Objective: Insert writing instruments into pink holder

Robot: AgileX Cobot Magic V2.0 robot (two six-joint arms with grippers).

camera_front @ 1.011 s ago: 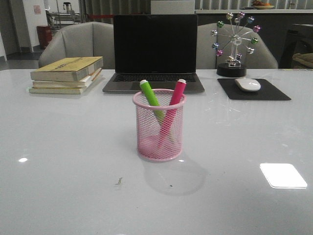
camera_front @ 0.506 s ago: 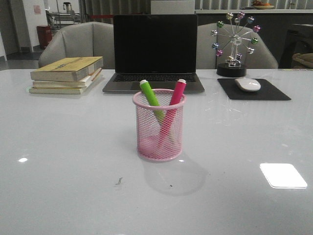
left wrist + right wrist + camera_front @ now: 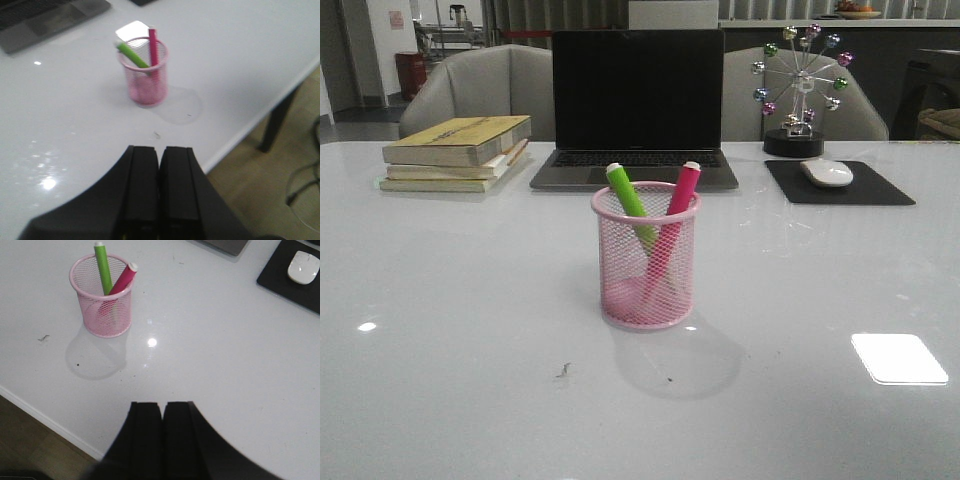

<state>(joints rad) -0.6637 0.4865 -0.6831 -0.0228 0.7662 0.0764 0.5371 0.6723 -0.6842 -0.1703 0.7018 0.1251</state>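
Nearest to you, both arms sit back over the front edge of the table (image 3: 450, 400). Your left claw (image 3: 160, 192) has its two fingers pressed together with nothing between them, and your right claw (image 3: 162, 437) is closed and empty in the same way. Neither shows in the front view.

Out in the middle of the table stands the pink holder (image 3: 646, 256), upright. The lime green marker (image 3: 630, 197) leans toward the left rim and the magenta marker (image 3: 672, 226) toward the right, crossing low inside the mesh, white ends above the rim. By the look of it, your task is complete.

The risk now is yours to create. The cup looks light and the markers stand taller than it, so I'd judge it top-heavy; a sweep of either arm that clips a protruding tip could tip the holder and roll both markers out. Come in again with closed fingers and you would push rather than grasp.

Farther back lie the stack of books (image 3: 455, 152), the laptop (image 3: 636, 105), and the mouse (image 3: 827, 172) on its mouse pad (image 3: 880, 188), well apart from the holder; only a long careless reach would trouble them.
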